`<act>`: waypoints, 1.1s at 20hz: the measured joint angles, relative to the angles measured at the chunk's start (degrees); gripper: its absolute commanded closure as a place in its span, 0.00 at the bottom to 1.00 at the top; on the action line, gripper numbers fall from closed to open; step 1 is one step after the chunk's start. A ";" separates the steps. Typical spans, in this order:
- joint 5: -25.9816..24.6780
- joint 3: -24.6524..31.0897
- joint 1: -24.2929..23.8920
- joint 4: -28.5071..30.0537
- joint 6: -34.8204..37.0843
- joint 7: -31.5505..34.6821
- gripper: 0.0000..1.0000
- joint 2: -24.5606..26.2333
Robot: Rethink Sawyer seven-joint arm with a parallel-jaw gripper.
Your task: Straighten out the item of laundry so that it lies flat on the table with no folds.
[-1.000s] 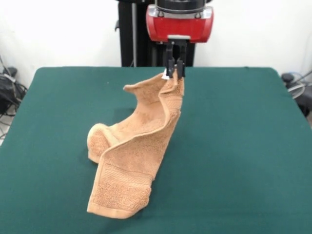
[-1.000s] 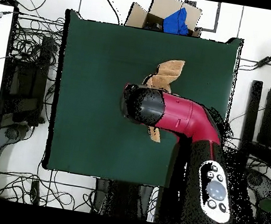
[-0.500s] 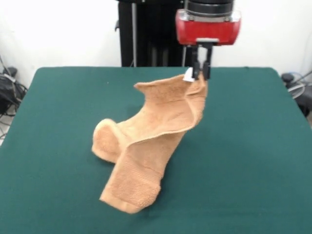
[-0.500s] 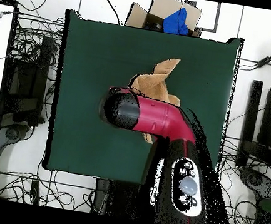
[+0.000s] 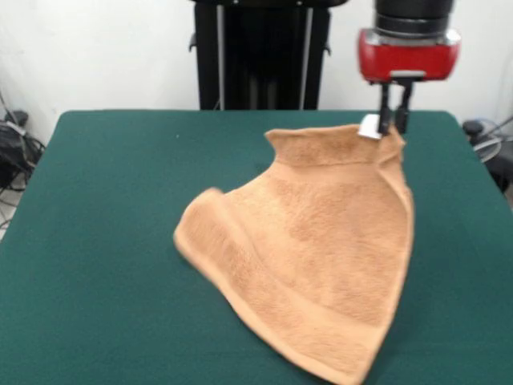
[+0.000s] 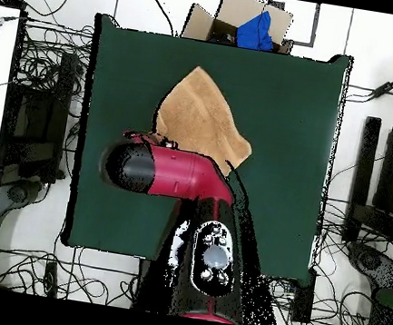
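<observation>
The orange-tan towel (image 5: 321, 257) hangs spread open from one raised corner, its lower edge trailing on the green table (image 5: 96, 200). My gripper (image 5: 393, 122) is shut on that top corner at the right back, beside a small white tag (image 5: 369, 127). A fold bulges at the towel's left side. From overhead the towel (image 6: 203, 116) fans out beyond the red arm (image 6: 171, 173), which hides the gripper.
A cardboard box (image 6: 236, 20) with a blue item lies past the table's far edge in the overhead view. Cables and equipment (image 6: 34, 107) crowd the floor on both sides. A black stand (image 5: 256, 56) rises behind the table.
The gripper has swept to the right in the front view, dragging the held corner. The crumpled towel has opened out into a broad sheet.
</observation>
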 measured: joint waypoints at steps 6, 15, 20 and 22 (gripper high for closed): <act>3.34 -2.29 6.03 1.43 -4.72 2.91 1.00 2.79; 6.59 -2.72 9.73 1.62 -9.16 4.94 1.00 6.83; 8.09 -3.01 10.45 1.60 -12.66 4.97 0.00 10.47; 8.28 -3.08 10.47 1.61 -12.93 4.97 0.00 10.82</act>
